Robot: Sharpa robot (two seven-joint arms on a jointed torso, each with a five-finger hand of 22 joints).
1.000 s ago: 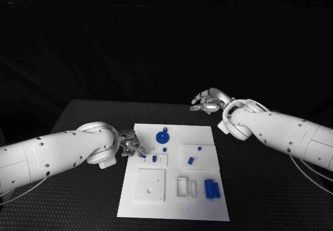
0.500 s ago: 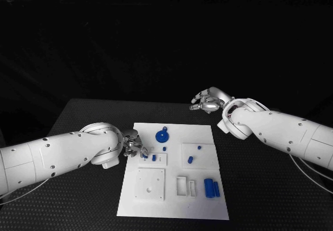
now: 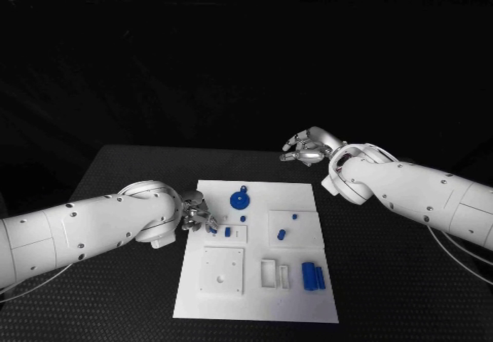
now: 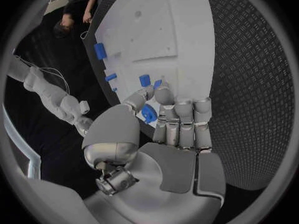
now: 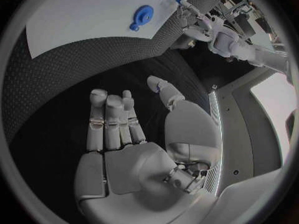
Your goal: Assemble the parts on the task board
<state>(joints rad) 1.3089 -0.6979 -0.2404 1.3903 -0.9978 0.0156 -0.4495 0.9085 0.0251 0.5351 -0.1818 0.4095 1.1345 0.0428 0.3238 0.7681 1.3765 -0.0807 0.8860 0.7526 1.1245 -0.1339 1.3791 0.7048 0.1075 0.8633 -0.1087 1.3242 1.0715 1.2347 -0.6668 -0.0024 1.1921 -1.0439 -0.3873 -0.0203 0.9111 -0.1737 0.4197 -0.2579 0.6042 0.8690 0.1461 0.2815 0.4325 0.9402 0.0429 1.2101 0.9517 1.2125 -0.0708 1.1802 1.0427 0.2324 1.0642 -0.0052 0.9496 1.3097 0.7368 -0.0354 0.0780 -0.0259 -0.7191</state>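
Note:
The white task board [image 3: 257,299] lies in the middle of the table. A blue wheel [image 3: 241,201] sits near its far end, and two blue blocks [image 3: 313,276] lie near its near right corner. My left hand [image 3: 200,217] is over the board's left edge, beside a small blue peg [image 3: 227,231]. In the left wrist view this hand [image 4: 171,129] pinches a small blue part [image 4: 148,113] between thumb and fingers. My right hand [image 3: 306,149] hangs above the table behind the board's far right corner. Its fingers [image 5: 109,119] are apart and hold nothing.
Raised white plates stand on the board: one with holes [image 3: 223,272], a slotted one [image 3: 274,276], and a square one carrying a blue piece [image 3: 281,234]. Bare black table [image 3: 123,299] surrounds the board.
My left hand has edged slightly along the board's left side with the blue part still in it. The right hand has barely moved.

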